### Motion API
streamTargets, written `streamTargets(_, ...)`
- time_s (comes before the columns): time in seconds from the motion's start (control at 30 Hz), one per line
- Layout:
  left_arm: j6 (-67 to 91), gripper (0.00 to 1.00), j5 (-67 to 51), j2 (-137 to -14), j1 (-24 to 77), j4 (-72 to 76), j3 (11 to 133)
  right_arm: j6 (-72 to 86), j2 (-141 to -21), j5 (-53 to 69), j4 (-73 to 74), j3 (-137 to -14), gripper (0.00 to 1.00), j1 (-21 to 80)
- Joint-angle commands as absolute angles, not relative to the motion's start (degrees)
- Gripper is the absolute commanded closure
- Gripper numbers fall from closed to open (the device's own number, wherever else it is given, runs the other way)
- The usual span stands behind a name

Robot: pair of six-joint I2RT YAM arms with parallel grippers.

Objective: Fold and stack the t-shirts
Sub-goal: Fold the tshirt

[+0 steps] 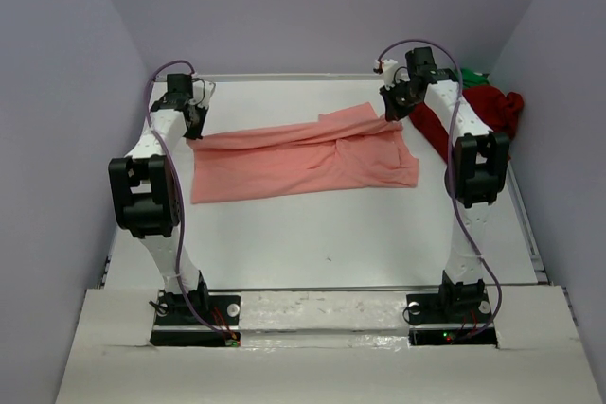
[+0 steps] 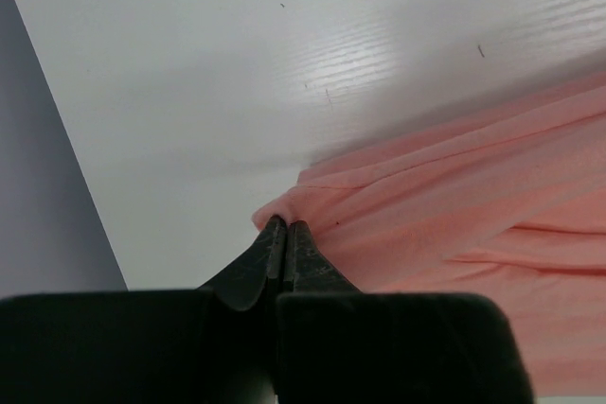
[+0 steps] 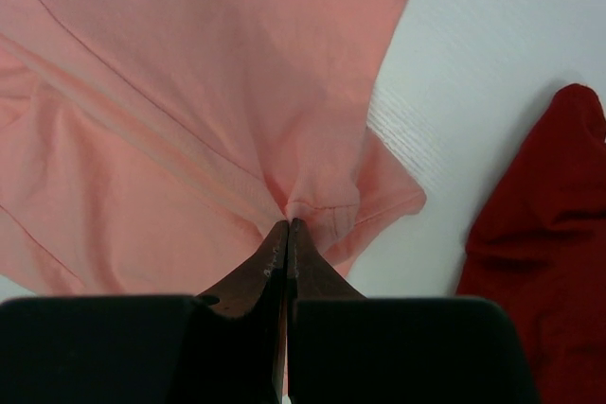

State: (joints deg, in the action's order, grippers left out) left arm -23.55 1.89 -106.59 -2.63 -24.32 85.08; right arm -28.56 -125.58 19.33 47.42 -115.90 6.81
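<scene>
Two pinches: left gripper [image 2: 286, 226], right gripper [image 3: 287, 224], clamped on salmon-pink t-shirt [image 1: 303, 160] edge.
Fold: lift together, keep taut, lay level.

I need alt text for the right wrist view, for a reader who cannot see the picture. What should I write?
The right gripper, seen from its own wrist camera, is shut on a bunched fold of the salmon-pink t-shirt, which spreads over the white table. A dark red t-shirt lies apart at the right edge.
</scene>
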Motion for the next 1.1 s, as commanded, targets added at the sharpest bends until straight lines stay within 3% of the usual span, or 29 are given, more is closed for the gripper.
streamTargets(0.0,-25.57,1.0,1.85,-102.13,-2.9,-26.01,82.8,-29.79,-121.73,17.93,48.07,-114.96,1.0,6.5)
streamTargets(1.07,-29.62,1.0,3.95,-100.63,-2.72,-24.79,72.86,-32.17,-119.97,15.73,51.33,-103.62,1.0,6.5)
